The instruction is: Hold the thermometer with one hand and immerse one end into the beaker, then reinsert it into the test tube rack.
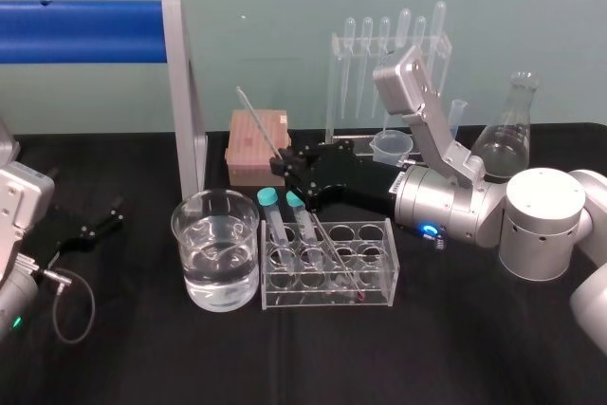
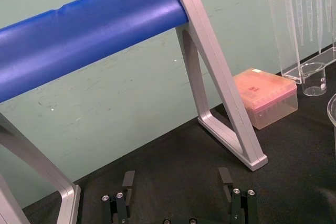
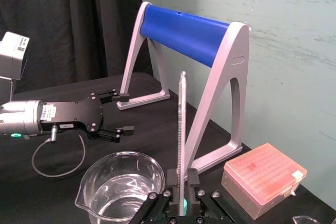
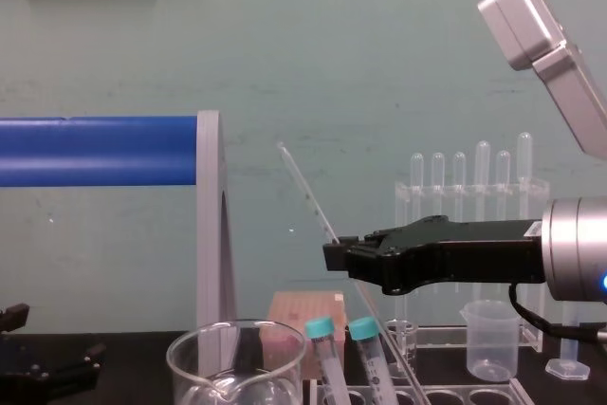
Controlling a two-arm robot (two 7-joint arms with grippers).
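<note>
Right arm (image 1: pixel 465 208): thick silver cylindrical segments, smooth round joint cap (image 1: pixel 542 198), blue light ring (image 1: pixel 430 230) at the wrist, black cable (image 4: pixel 520 315) under it. Pale grey boxy camera module (image 1: pixel 406 75) on a slanted silver bracket. Right gripper (image 1: pixel 283 164): matte black, two flat fingers.

Left arm (image 3: pixel 21 118): silver barrel, white printed label (image 3: pixel 49 112), green indicator light (image 3: pixel 17 135), thin grey cable (image 1: pixel 91 308) looping from a metal plug. Left gripper (image 3: pixel 124 113): black, silver screw heads (image 2: pixel 111 198) on the finger bases.
</note>
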